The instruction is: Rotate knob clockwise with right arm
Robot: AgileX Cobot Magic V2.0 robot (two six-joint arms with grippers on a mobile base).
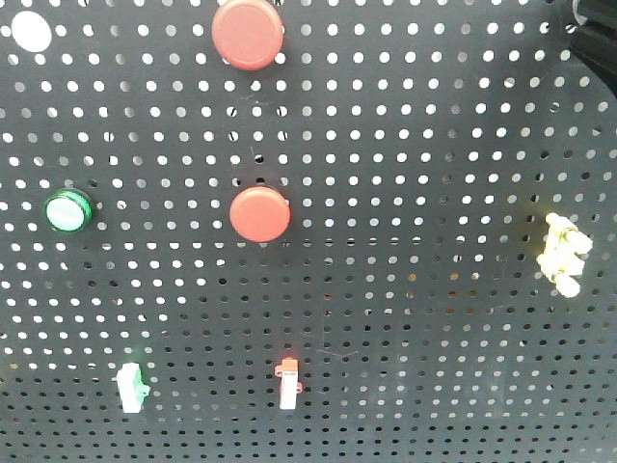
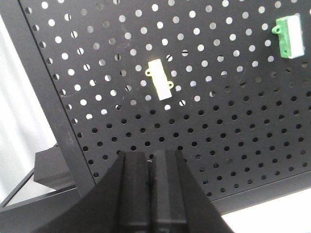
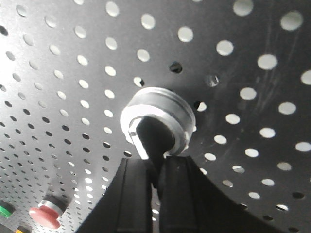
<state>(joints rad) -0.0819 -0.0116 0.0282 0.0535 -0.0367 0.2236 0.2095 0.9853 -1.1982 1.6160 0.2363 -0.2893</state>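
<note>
My left gripper [image 2: 151,162] hangs low in front of the black perforated panel [image 2: 233,145]. Its 2 fingers are pressed together with only a seam between them and nothing in them. A small cream block [image 2: 160,80] sits above those tips, and a green one [image 2: 289,36] is up and far to their right. I touch neither.

On my right side, a red dome button [image 3: 44,216] lies well off to the left of my fingers [image 3: 133,194], low on the same panel. The knob [image 3: 158,119] is right at the tips of my right gripper [image 3: 158,167], just above them. It is a bright ribbed metal collar, round and shiny, around a dark flat tab that points down toward me. My 2 fingers sit close together with a slim slit of light between them. I cannot tell whether they already pinch the tab's lower end or only rest in front of it.

I judge the knob to be rigid and bolted through the panel, so I bear no weight and only feel its turning resistance. The polished collar looks slippery and too wide for me. The flat tab is the place to hold, with 1 pad on each broad face, squeezed firmly before I twist clockwise. To the right of my fingers there is only matte, scuffed sheet metal with rows of round holes.
</note>
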